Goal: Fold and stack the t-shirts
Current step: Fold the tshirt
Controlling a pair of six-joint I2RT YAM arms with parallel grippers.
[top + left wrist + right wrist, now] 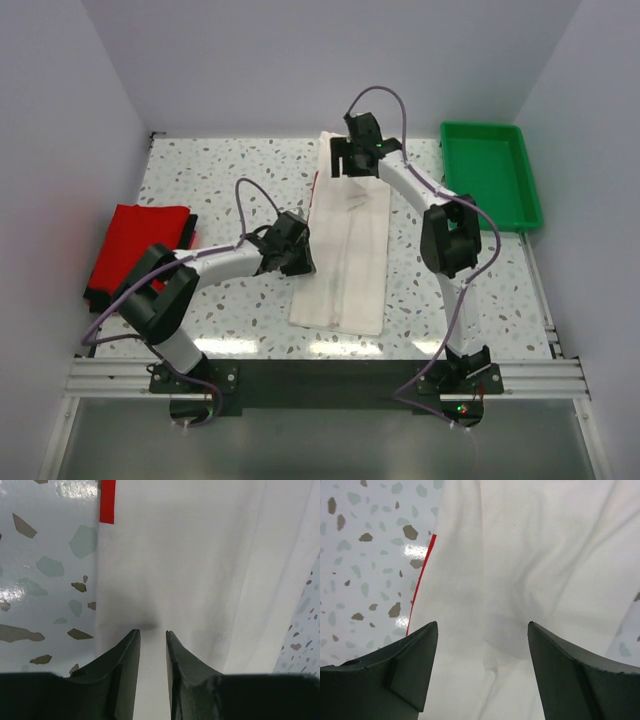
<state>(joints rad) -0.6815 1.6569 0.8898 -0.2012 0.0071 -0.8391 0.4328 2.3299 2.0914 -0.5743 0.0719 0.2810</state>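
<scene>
2 neighbours flank cream t-shirt (345, 262) (red t-shirt (135, 243), green tray (490, 178)).

White shirt (345, 255): cream-white, plain, thin red trim (107, 502) at one edge. Red shirt (135, 245): bright red, plain, with dark cloth (190, 233) showing black at its edge. Table (220, 170): glossy white terrazzo, flecks of grey, brown and pale green. Tray (487, 165): solid green. Arms (215, 262): white links, black joints. Cables (238, 205): purple. Walls (60, 120): pale grey-lilac.
</scene>
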